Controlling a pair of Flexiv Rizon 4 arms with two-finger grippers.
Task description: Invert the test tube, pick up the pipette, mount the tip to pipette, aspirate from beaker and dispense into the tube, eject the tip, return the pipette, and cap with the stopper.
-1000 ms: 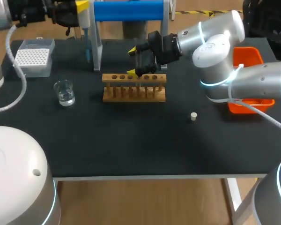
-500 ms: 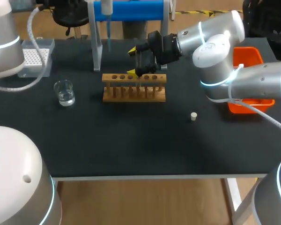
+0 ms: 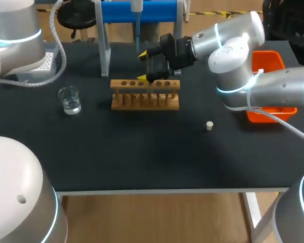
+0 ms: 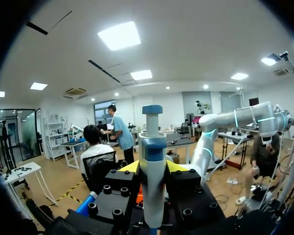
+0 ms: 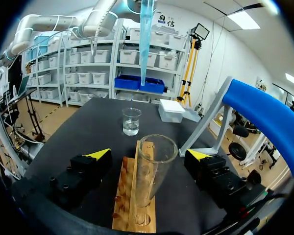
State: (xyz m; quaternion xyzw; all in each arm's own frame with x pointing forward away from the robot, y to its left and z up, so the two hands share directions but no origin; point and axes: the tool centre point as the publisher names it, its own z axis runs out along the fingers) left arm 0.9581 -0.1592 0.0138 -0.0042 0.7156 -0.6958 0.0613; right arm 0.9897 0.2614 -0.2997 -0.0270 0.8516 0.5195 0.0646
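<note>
My left gripper (image 4: 153,169) is shut on the white and blue pipette (image 4: 152,161). In the head view the pipette (image 3: 136,6) hangs at the far edge, and its blue tip (image 3: 137,31) points down behind the wooden rack (image 3: 144,94). A clear test tube (image 5: 154,164) stands upright, mouth up, in the rack (image 5: 134,208), between the fingers of my right gripper (image 5: 148,154), which stands open without touching it. The pipette tip (image 5: 146,39) hangs above and beyond the tube. The beaker (image 3: 69,99) with water sits left of the rack. The stopper (image 3: 209,125) lies to the rack's right.
The blue and grey pipette stand (image 3: 139,11) rises behind the rack. A white tip box (image 3: 48,61) sits at the far left, partly behind my left arm. An orange bin (image 3: 267,61) stands at the right edge behind my right arm.
My left arm has carried the pipette to the right along the far edge, from near the tip box to behind the rack. My right arm has not moved.
</note>
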